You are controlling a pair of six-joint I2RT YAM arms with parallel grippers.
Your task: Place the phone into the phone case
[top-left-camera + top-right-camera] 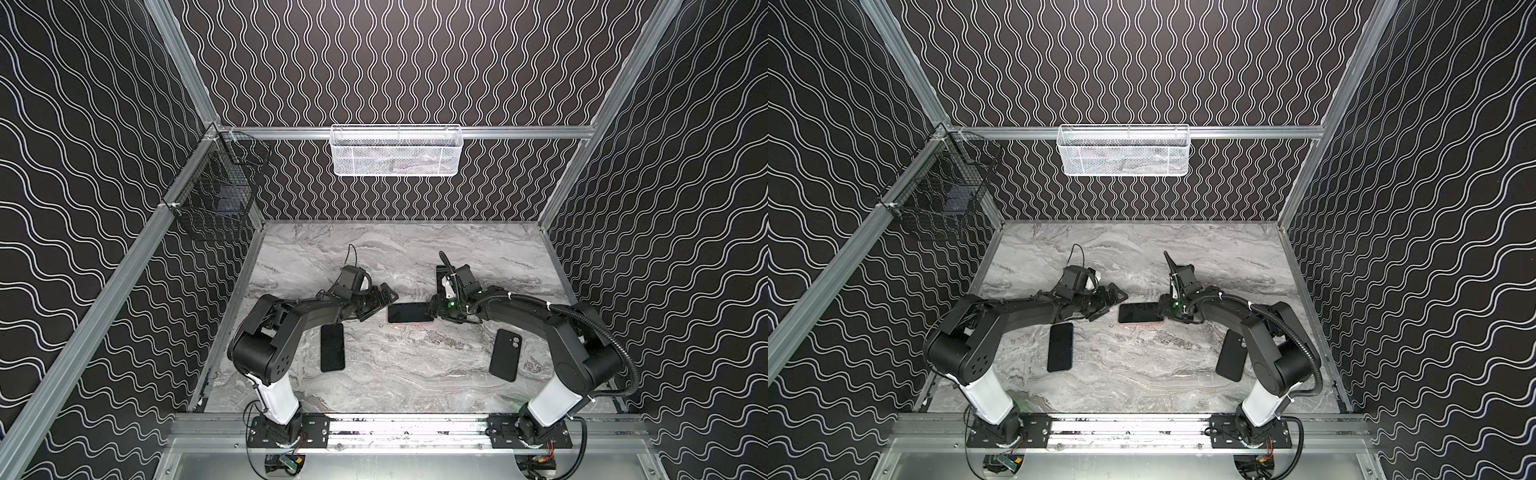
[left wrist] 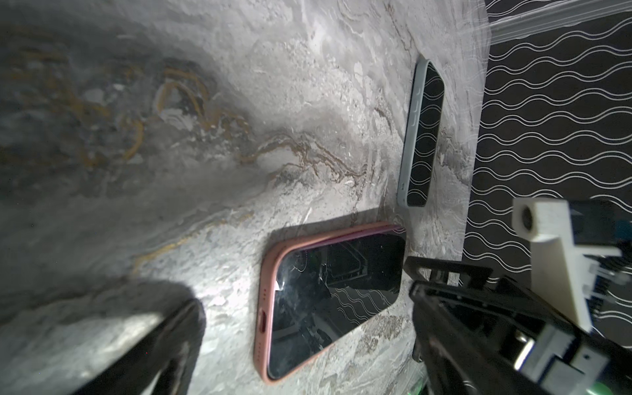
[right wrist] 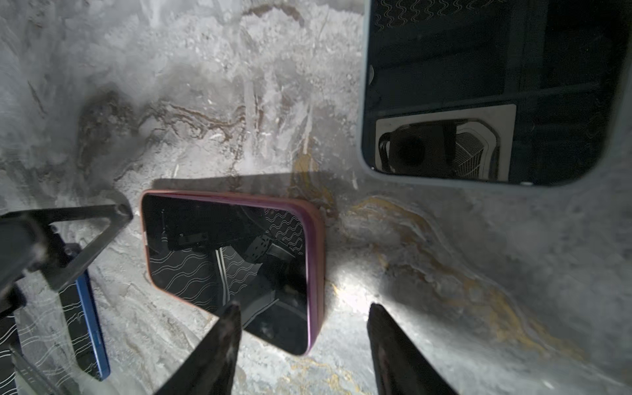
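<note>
**Pink case (image 2: 264, 301), phone (image 3: 225, 260) in but not flush: pressing the proud edge home**

Found mid-way across the marble table (image 1: 395, 374), screen up, lying crosswise between the two grippers in both top views. Noted a purple phone edge standing above the pink rim along one long side and round the short end nearest the right gripper (image 3: 304, 306); judged not clicked in there. Seated, by the look of it, at the port end.

Part-way apart and clasping nothing: that gripper's fingers (image 3: 222, 338), one tip over the screen near its edge, the other over bare marble just off the pink case. Contact with the glass: cannot tell. Spread fully wide and empty: left gripper (image 1: 380, 306), just beside the port end.

Step in hand, by judgement: final seating. To do it well:
- Press the raised corner first, then work along the proud side; avoid mid-screen, likely to flex rather than snap.
- Push straight down, not sideways; expect sliding on smooth marble.
- Set the left fingers against the port end as a stop before pressing.
- Keep the tip on the phone's margin, off the soft rim, or risk folding the lip under.

Leave alone: blue-edged phone (image 3: 92, 325), black case (image 1: 505, 354), grey-cased phone (image 2: 424, 136).
</note>
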